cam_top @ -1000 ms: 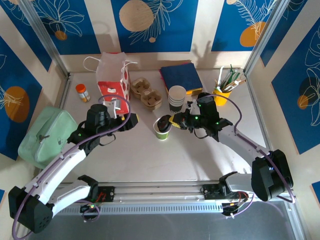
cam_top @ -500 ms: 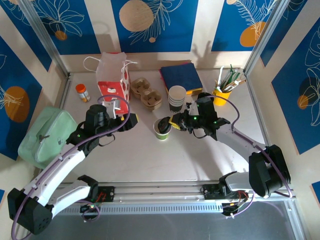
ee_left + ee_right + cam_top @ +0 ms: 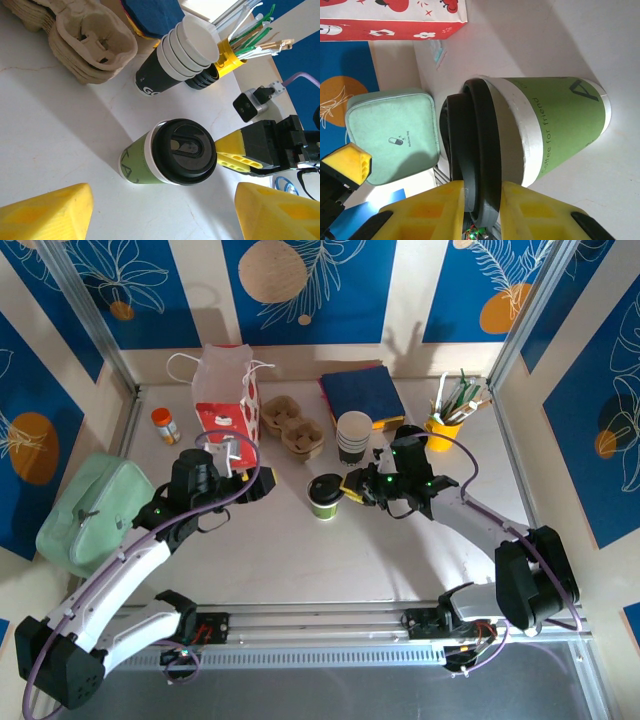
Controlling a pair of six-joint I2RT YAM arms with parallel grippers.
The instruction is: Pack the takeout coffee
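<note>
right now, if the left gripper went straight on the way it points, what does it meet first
Probably the upright green paper cup with its round black plastic lid, centred ahead of the open left gripper with bare table between. The right gripper sits just beyond the cup.

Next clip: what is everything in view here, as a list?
cup: 1, green, centre, upright
lid: 1, black, on the cup
carriers: 1 stack, brown, behind the cup
cup stack: 1, black and white, right of carriers
utensil cup: 1, yellow, back right
bag: 1, red and white, back left
bottle: 1, orange, left of bag
pouch: 1, mint, left edge
flat pack: 1, blue, back centre
left gripper: open, left of cup
right gripper: fingers either side of lid's rim
</note>
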